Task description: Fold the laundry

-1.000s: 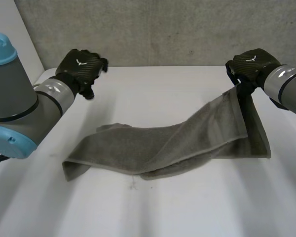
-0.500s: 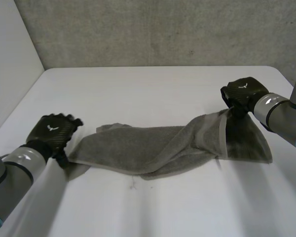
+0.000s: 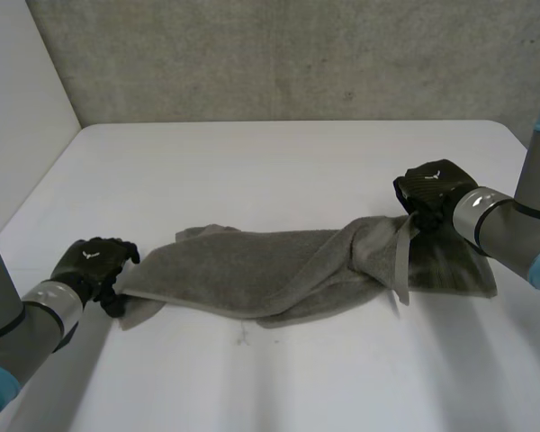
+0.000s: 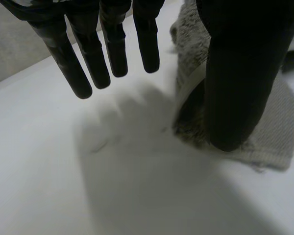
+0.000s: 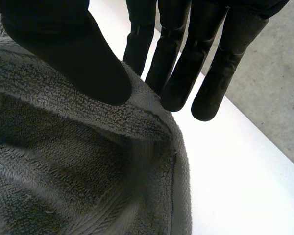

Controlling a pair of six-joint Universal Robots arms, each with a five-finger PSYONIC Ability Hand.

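White table (image 3: 279, 162), concrete wall (image 3: 297, 54) behind; my right robot hand (image 3: 429, 187) pinches the towel (image 3: 252, 265), my left robot hand (image 3: 94, 263) rests spread, lower left.

White table (image 3: 279, 162), grey concrete wall (image 3: 297, 54) behind, white side wall (image 3: 18, 108), even light

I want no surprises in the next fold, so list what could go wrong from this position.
1. The left hand has only its thumb on the corner of the grey towel; its fingers are straight over bare table, so the corner may slip free on lifting.
2. The right hand pinches a bunched edge, and the towel lies doubled and creased in the middle, so folding now would likely come out crooked.
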